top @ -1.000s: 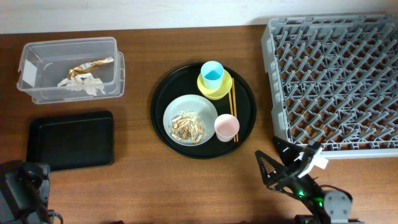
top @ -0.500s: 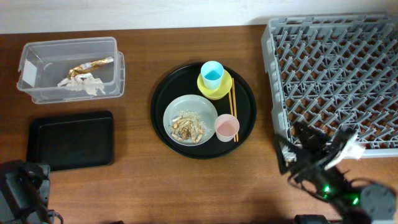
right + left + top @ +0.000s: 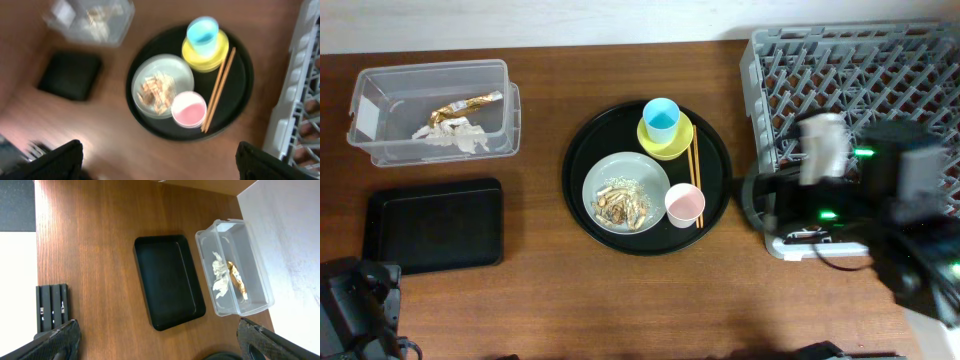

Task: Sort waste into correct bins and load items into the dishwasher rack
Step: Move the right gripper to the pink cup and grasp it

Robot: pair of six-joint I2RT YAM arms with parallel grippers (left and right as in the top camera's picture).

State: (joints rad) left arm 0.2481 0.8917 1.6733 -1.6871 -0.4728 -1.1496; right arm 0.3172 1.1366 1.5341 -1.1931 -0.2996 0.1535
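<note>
Overhead: clear tub, upper left, holding gold wrapper and crumpled paper. Shallow black tray just below it. Round black tray, centre, carrying grey plate with food scraps, pink cup at the plate's right edge, blue cup inside yellow bowl, and chopsticks. Rack, upper right; my right arm is blurred over its lower left corner.

Left wrist: my left gripper is spread wide, grasping nothing, above bare table beside the shallow black tray.

Right wrist: blurred. My right gripper is spread wide, grasping nothing, high over the round black tray.
</note>
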